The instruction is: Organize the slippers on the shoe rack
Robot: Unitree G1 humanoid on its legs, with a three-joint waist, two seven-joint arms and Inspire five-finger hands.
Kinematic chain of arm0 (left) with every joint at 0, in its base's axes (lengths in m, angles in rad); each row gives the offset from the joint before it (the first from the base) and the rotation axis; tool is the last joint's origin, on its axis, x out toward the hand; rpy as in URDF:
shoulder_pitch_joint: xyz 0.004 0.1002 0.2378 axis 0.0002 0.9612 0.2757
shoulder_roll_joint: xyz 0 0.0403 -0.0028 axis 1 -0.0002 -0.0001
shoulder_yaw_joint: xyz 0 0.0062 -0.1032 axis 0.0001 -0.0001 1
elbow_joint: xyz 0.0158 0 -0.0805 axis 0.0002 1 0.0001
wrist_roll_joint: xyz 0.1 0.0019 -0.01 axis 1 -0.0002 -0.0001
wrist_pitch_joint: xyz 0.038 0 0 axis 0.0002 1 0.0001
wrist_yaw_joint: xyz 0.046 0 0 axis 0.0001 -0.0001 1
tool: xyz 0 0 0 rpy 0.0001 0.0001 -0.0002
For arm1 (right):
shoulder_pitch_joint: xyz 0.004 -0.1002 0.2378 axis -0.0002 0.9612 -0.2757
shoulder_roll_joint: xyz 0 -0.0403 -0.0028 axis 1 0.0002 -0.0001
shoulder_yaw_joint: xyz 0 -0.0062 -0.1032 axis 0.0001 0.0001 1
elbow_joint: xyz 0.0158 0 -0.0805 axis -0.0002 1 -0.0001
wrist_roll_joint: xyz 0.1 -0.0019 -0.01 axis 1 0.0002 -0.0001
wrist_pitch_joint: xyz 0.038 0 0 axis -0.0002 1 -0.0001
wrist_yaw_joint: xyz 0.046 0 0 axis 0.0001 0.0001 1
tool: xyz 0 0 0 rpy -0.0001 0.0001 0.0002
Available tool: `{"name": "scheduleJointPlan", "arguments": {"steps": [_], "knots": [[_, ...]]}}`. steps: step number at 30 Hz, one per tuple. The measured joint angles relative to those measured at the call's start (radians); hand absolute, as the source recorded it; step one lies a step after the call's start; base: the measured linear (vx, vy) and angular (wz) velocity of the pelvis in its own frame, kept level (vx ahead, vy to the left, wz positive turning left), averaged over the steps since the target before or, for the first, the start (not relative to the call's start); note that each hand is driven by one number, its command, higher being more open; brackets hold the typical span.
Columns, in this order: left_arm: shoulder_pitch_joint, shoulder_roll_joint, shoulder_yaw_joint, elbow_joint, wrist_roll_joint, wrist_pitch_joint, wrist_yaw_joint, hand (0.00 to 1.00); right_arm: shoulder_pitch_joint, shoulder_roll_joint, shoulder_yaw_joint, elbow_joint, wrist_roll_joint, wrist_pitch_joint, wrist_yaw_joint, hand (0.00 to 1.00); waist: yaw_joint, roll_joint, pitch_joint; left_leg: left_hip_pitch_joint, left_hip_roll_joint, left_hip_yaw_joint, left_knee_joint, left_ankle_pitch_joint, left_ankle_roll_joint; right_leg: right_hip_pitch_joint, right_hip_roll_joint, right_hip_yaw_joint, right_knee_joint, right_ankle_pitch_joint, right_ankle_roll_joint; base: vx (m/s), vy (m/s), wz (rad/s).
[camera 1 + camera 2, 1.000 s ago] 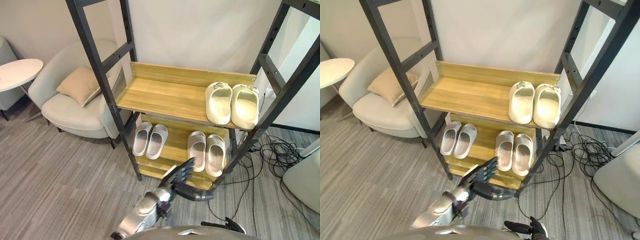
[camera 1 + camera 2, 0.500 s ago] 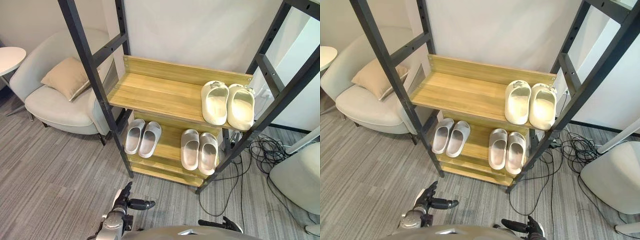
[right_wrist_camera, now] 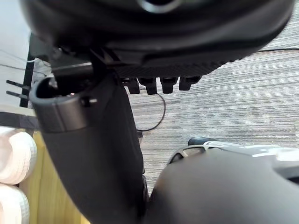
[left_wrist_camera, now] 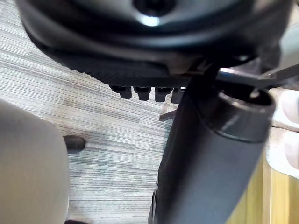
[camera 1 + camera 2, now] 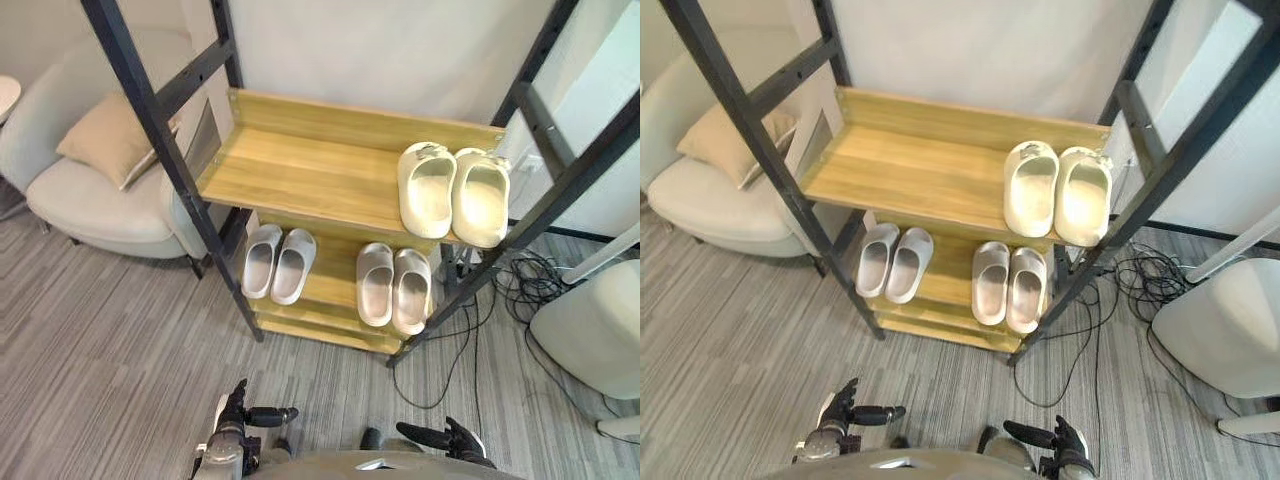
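Both my hands hang low over the carpet (image 5: 120, 340) in front of the shoe rack (image 5: 300, 175), well apart from it, holding nothing. My left hand (image 5: 243, 415) is loose: fingers roughly straight and pointing toward the rack, thumb stuck out sideways. My right hand (image 5: 455, 438) is partly cut off by the frame edge; what shows is relaxed too, thumb pointing inward. In the wrist views my own thumbs block most of the frame, and the fingertips (image 4: 140, 92) are just a short row of stubs past the palm. The slippers are all on the rack. A cream pair (image 5: 452, 192) sits side by side at the right end of the upper shelf, toes toward the wall, with the outer one close behind the dark upright. On the lower shelf, the grey pair (image 5: 276, 263) sits at the left and the beige pair (image 5: 393, 287) at the right, each pair touching or nearly so (hard to tell). The back of the lower shelf shows below the upper shelf. Left of the rack is an armchair (image 5: 90, 195), partly hidden by the rack's post, with a tan cushion (image 5: 105, 140) on it. Cables (image 5: 520, 285) are tangled on the floor at the rack's right foot, near a white rounded object (image 5: 590, 325) that is cut off by the frame, so I can't tell what it is.
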Motion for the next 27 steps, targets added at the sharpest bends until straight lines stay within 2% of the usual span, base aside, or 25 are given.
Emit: {"name": "scheduleJointPlan", "arguments": {"steps": [2,3,4,5,6,7,10,11,12,13,14,15,17,18,20,22,24,26,27], "knots": [[0.000,0.005,0.001,-0.001,-0.001,-0.009,0.003,1.00,0.000,0.003,0.002,-0.006,0.001,-0.008,0.000,1.00,0.001,-0.005,0.001,-0.033,-0.004,-0.043,0.025,-0.003,-0.007,-0.028,0.005,0.080,0.099,-0.058,0.002,-0.03,-0.128,0.96],[-0.001,0.009,0.005,-0.014,-0.004,-0.009,0.004,1.00,-0.002,0.004,0.013,-0.011,0.003,-0.012,-0.001,1.00,0.012,-0.019,0.001,-0.064,-0.020,-0.096,0.054,-0.001,-0.023,-0.032,0.019,0.158,0.141,-0.110,0.004,-0.07,-0.238,0.89],[-0.007,0.004,0.004,-0.023,0.000,-0.017,0.008,1.00,-0.018,0.004,0.027,-0.015,0.004,-0.015,-0.001,1.00,0.033,-0.023,-0.003,-0.096,-0.021,-0.112,0.062,0.006,-0.039,-0.025,0.041,0.187,0.085,-0.134,-0.007,-0.12,-0.283,0.72],[-0.011,0.001,0.004,-0.022,0.000,-0.016,0.011,1.00,-0.027,0.003,0.031,-0.015,0.005,-0.015,-0.002,1.00,0.038,-0.013,0.001,-0.102,-0.013,-0.117,0.063,0.009,-0.042,-0.028,0.050,0.182,0.081,-0.126,-0.010,-0.13,-0.187,0.33],[-0.022,-0.018,0.004,-0.023,0.002,-0.017,0.016,1.00,-0.066,0.006,0.049,-0.035,0.006,-0.023,-0.009,1.00,0.052,0.036,0.022,-0.136,0.026,-0.142,0.049,0.035,-0.062,-0.029,0.090,0.149,0.018,-0.087,-0.034,-0.16,-0.171,0.37],[-0.030,-0.033,0.003,-0.023,0.002,-0.017,0.017,1.00,-0.093,0.007,0.061,-0.041,0.010,-0.033,-0.013,1.00,0.052,0.058,0.039,-0.151,0.042,-0.166,0.027,0.064,-0.073,-0.032,0.108,0.124,-0.009,-0.067,-0.044,-0.14,-0.174,0.62],[-0.042,-0.046,-0.008,-0.022,0.002,-0.019,0.021,1.00,-0.132,0.030,0.080,-0.039,0.008,-0.043,-0.017,1.00,0.052,0.094,0.065,-0.164,0.075,-0.184,-0.083,0.178,-0.100,-0.026,0.139,0.039,-0.072,-0.031,-0.074,-0.11,-0.174,0.85],[-0.047,-0.051,-0.009,-0.021,0.003,-0.023,0.026,1.00,-0.153,0.054,0.078,-0.030,0.002,-0.043,-0.018,1.00,0.052,0.087,0.071,-0.166,0.076,-0.137,-0.205,0.327,-0.120,-0.026,0.131,-0.037,-0.115,0.000,-0.110,-0.13,-0.180,1.60],[-0.065,-0.039,-0.010,-0.014,0.020,-0.025,0.025,1.00,-0.162,0.070,0.063,-0.032,0.001,-0.045,-0.021,1.00,0.042,0.072,0.080,-0.216,0.066,0.018,-0.075,0.250,-0.085,-0.029,0.103,-0.099,-0.133,0.011,-0.121,-0.11,-0.157,1.74],[-0.074,-0.036,-0.011,-0.012,0.025,-0.026,0.026,1.00,-0.161,0.075,0.045,-0.033,0.001,-0.046,-0.021,1.00,0.036,0.062,0.085,-0.231,0.067,0.118,0.053,0.168,-0.048,-0.023,0.080,-0.142,-0.135,0.012,-0.121,-0.05,-0.092,1.41],[-0.077,-0.036,-0.011,-0.013,0.027,-0.027,0.027,1.00,-0.158,0.076,0.037,-0.032,0.001,-0.045,-0.022,1.00,0.028,0.056,0.086,-0.225,0.074,0.169,0.123,0.115,-0.029,-0.015,0.068,-0.170,-0.137,0.015,-0.120,-0.03,-0.053,1.34],[-0.075,-0.042,-0.014,-0.012,0.042,-0.032,0.028,1.00,-0.150,0.070,0.032,-0.031,0.001,-0.045,-0.022,1.00,0.016,0.053,0.085,-0.182,0.092,0.231,0.194,0.039,-0.025,0.002,0.052,-0.217,-0.150,0.023,-0.111,-0.03,0.000,1.06],[-0.079,-0.053,-0.021,0.000,0.048,-0.032,0.027,1.00,-0.143,0.063,0.028,-0.031,0.000,-0.045,-0.022,1.00,0.013,0.058,0.082,-0.107,0.123,0.288,0.207,-0.020,-0.034,0.013,0.041,-0.263,-0.157,0.034,-0.098,-0.03,0.103,0.89],[-0.083,-0.061,-0.035,0.010,0.059,-0.032,0.028,1.00,-0.142,0.065,0.015,-0.032,0.000,-0.044,-0.021,1.00,0.012,0.060,0.080,-0.052,0.138,0.324,0.159,-0.029,-0.038,0.018,0.037,-0.292,-0.160,0.041,-0.086,-0.03,0.168,0.77],[-0.087,-0.069,-0.047,0.020,0.064,-0.031,0.024,1.00,-0.139,0.070,-0.001,-0.032,-0.001,-0.042,-0.021,1.00,0.008,0.064,0.077,-0.007,0.131,0.346,0.061,-0.021,-0.060,0.033,0.039,-0.330,-0.181,0.057,-0.064,-0.04,0.180,0.77],[-0.088,-0.059,-0.053,0.029,0.069,-0.030,0.021,1.00,-0.122,0.099,-0.010,-0.034,-0.001,-0.041,-0.014,1.00,0.006,0.037,0.061,0.006,0.099,0.321,-0.006,-0.018,-0.056,0.089,0.044,-0.396,-0.282,0.120,-0.035,-0.08,0.236,0.86],[-0.078,-0.044,-0.052,0.029,0.069,-0.030,0.022,1.00,-0.110,0.121,0.001,-0.041,-0.003,-0.042,0.006,1.00,0.010,0.020,0.049,0.023,0.070,0.309,-0.005,-0.012,-0.046,0.128,0.030,-0.412,-0.313,0.143,-0.016,-0.02,0.158,0.36],[-0.069,-0.040,-0.043,0.029,0.067,-0.031,0.022,1.00,-0.097,0.123,0.000,-0.071,-0.024,-0.044,0.017,1.00,0.011,0.024,0.044,0.028,0.041,0.295,0.001,-0.027,-0.019,0.133,-0.013,-0.428,-0.253,0.118,0.003,0.01,0.210,0.29],[-0.064,-0.043,-0.038,0.030,0.065,-0.032,0.021,1.00,-0.094,0.116,0.000,-0.084,-0.025,-0.044,0.018,1.00,0.009,0.040,0.043,0.026,0.035,0.277,0.011,-0.064,0.006,0.120,-0.044,-0.439,-0.189,0.077,0.018,0.04,0.292,0.44]]}}
